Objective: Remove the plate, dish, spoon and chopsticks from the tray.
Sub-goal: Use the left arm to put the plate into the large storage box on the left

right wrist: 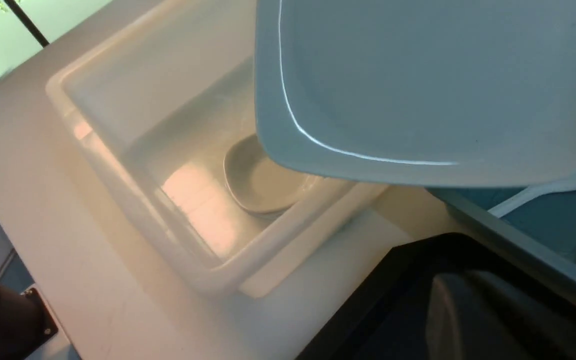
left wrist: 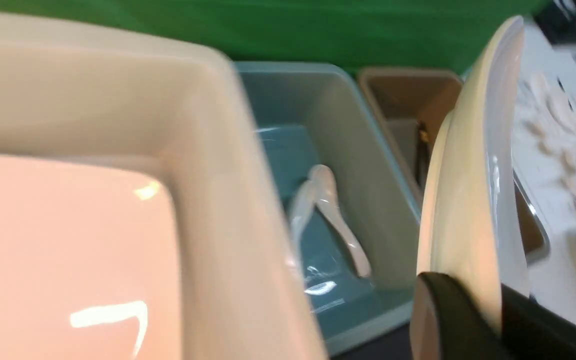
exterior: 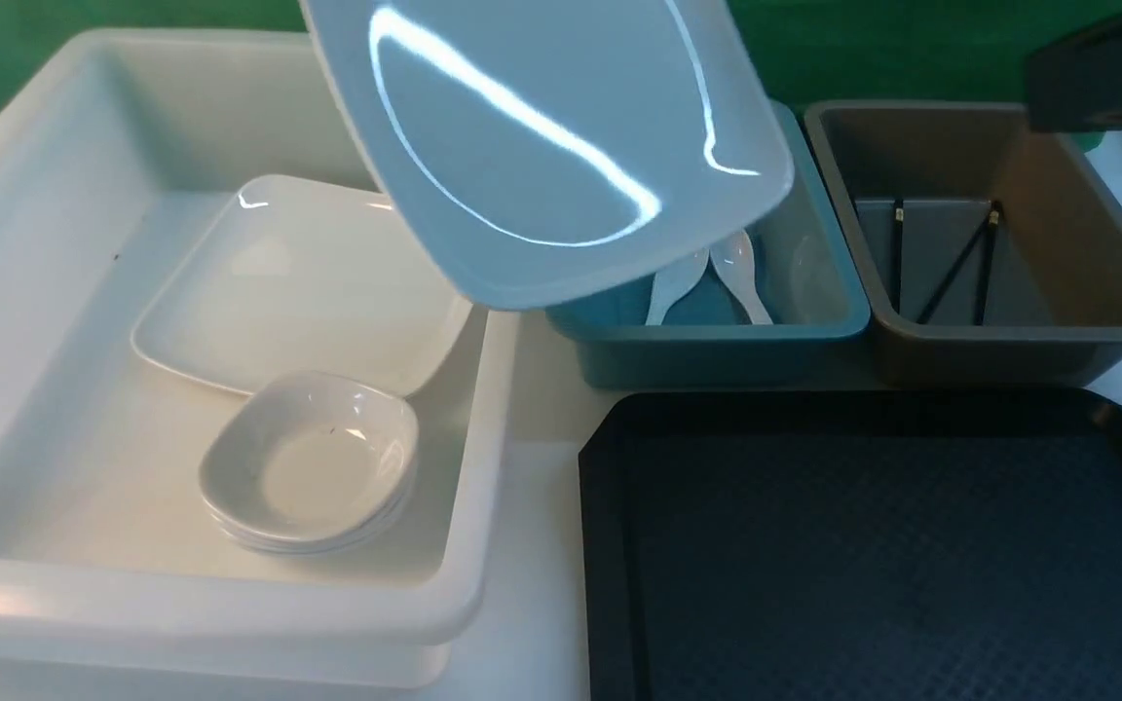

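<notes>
- The plate (exterior: 542, 146) is clamped by its rim in the left pincer (left wrist: 473, 305). It is held tilted in the air over the white tub's (exterior: 483, 545) right wall, probably to be laid on the second plate (exterior: 298, 282) there.
- The right pincer (right wrist: 473, 300) is shut and empty, kept to the right, apparently out of the plate's way.
- Spoons (exterior: 741, 273) lie in the teal tub (exterior: 717, 331) and chopsticks (exterior: 951, 268) in the brown tub (exterior: 1028, 341).
- Nothing is seen on the tray (exterior: 600, 545).
</notes>
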Controlling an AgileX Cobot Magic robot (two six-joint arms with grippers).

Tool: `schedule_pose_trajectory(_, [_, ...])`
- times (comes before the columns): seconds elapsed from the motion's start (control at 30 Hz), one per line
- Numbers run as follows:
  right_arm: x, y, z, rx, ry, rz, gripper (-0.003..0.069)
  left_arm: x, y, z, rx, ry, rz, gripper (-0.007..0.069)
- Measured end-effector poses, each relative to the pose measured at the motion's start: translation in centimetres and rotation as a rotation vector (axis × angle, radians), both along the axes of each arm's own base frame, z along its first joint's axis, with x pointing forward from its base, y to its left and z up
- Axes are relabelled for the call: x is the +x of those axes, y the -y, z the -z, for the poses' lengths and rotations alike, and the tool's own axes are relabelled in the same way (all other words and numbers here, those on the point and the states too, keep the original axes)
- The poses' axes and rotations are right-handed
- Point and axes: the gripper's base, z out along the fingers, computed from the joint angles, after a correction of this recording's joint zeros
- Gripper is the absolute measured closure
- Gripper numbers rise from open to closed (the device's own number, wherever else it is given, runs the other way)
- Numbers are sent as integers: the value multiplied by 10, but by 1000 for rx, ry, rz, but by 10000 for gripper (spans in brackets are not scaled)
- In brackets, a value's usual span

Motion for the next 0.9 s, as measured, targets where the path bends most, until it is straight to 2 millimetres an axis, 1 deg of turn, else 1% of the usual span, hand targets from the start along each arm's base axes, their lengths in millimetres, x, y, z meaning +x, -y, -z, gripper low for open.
schedule_pose_trajectory(0.03, [5, -8, 1, -18, 1, -1, 628, 0, -10, 8, -20, -13, -27, 595])
schedule_pose_trajectory(0.07, [6, -13, 1, -33, 11, -6, 628, -1, -20, 11, -31, -6, -58, 595])
schedule_pose_trajectory(0.1, [11, -22, 3, -56, 12, -11, 628, -3, -30, 16, -53, -6, -86, 595])
schedule_pose_trajectory(0.13, [17, -33, 6, -80, 14, -18, 628, -5, -43, 29, -75, -15, -131, 595])
schedule_pose_trajectory(0.17, [20, -39, 7, -90, 17, -21, 628, -7, -52, 32, -92, -7, -164, 595])
schedule_pose_trajectory(0.2, [23, -48, 9, -103, 25, -32, 628, -10, -60, 42, -108, -16, -199, 595])
schedule_pose_trajectory(0.23, [25, -54, 9, -109, 27, -38, 628, -11, -66, 48, -118, -14, -223, 595])
schedule_pose_trajectory(0.3, [33, -74, 8, -114, 44, -63, 628, -16, -91, 72, -158, -7, -341, 595])
schedule_pose_trajectory(0.37, [40, -86, 8, -108, 51, -72, 628, -18, -101, 89, -179, -18, -401, 595])
schedule_pose_trajectory(0.4, [45, -92, 7, -101, 60, -75, 628, -19, -107, 100, -187, -24, -447, 595])
schedule_pose_trajectory(0.5, [55, -106, 5, -95, 75, -88, 628, -23, -116, 122, -178, -29, -538, 594])
schedule_pose_trajectory(0.57, [61, -114, 4, -91, 79, -95, 628, -23, -120, 131, -168, -25, -585, 594])
schedule_pose_trajectory(0.6, [67, -122, 7, -93, 76, -101, 628, -24, -123, 140, -168, -34, -624, 594])
schedule_pose_trajectory(0.7, [79, -136, 18, -105, 58, -111, 628, -20, -126, 151, -180, -59, -651, 594])
schedule_pose_trajectory(0.73, [80, -138, 20, -108, 53, -113, 628, -19, -125, 154, -184, -67, -651, 594])
schedule_pose_trajectory(0.77, [85, -143, 28, -120, 35, -117, 628, -15, -125, 162, -186, -88, -648, 594])
schedule_pose_trajectory(0.83, [89, -149, 37, -135, 15, -123, 628, -9, -121, 175, -187, -127, -633, 594])
schedule_pose_trajectory(0.9, [90, -152, 41, -142, 7, -128, 628, -3, -114, 186, -179, -157, -610, 594])
